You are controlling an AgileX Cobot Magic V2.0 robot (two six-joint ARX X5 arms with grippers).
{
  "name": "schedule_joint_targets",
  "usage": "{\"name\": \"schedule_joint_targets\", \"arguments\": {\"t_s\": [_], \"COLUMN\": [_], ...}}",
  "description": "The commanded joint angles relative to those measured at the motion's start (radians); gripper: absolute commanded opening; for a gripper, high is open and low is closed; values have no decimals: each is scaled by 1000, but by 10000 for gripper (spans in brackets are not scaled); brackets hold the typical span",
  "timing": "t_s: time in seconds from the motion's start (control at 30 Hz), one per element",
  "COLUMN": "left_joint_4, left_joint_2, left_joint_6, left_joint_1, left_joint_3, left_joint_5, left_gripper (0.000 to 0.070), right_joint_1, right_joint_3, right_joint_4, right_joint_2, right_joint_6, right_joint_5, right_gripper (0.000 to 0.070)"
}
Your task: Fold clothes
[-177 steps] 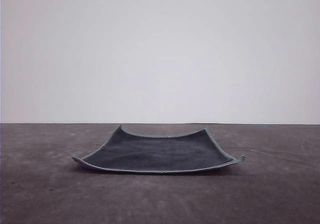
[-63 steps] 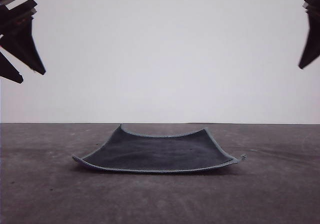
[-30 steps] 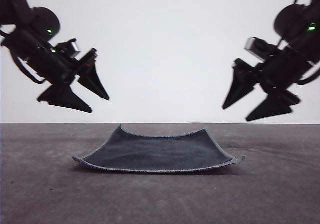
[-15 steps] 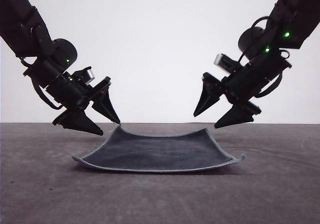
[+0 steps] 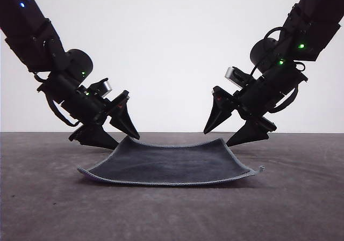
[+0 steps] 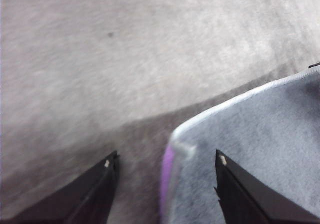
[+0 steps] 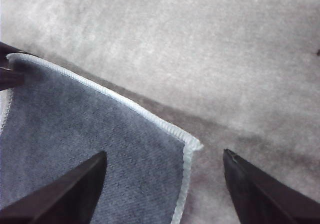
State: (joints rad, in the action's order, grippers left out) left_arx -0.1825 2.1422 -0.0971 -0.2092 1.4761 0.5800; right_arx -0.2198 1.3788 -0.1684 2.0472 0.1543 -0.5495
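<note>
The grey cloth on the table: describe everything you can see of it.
The small square dark grey cloth looks soft and napped, edged with a paler stitched hem. It lies unfolded on the dark table, grey face up, its two far corners curling upward. A sliver of bright purple underside shows at one raised corner in the left wrist view. The open left gripper and open right gripper each straddle a far corner; whether they touch it is unclear.

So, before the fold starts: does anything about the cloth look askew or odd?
The cloth doesn't lie flat: its far corners curl up off the table, and the purple underside peeks out at the corner between the left tool tips. Nothing looks damaged.
</note>
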Motion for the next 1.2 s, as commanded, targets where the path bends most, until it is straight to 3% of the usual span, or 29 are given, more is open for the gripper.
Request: {"name": "schedule_joint_targets", "arguments": {"t_s": [0.0, 0.1, 0.2, 0.3, 0.4, 0.6, 0.9, 1.17], "left_joint_4": [5, 16, 23, 21, 20, -3, -165, -423], "left_joint_2": [38, 38, 38, 38, 38, 38, 28, 22], "left_joint_6": [2, -11, -24, -24, -24, -24, 11, 111], "left_joint_1": [-9, -13, -15, -16, -16, -16, -16, -16], "left_joint_3": [21, 28, 32, 37, 38, 44, 99, 200], "left_joint_5": [4, 5, 4, 5, 4, 4, 5, 4], "left_gripper": [364, 350, 345, 211, 9, 1, 2, 3], "right_joint_1": [-7, -8, -8, -8, -8, -3, 9, 26], "right_joint_3": [22, 22, 22, 22, 22, 24, 46, 155], "right_joint_4": [3, 7, 7, 6, 11, 5, -60, -303], "right_joint_2": [35, 38, 38, 38, 38, 38, 33, 24], "right_joint_6": [4, 4, 4, 4, -1, -1, -6, -93], "right_joint_5": [-4, -13, -17, -23, -23, -30, -104, -151], "right_gripper": [397, 242, 197, 157, 6, 0, 0, 0]}}
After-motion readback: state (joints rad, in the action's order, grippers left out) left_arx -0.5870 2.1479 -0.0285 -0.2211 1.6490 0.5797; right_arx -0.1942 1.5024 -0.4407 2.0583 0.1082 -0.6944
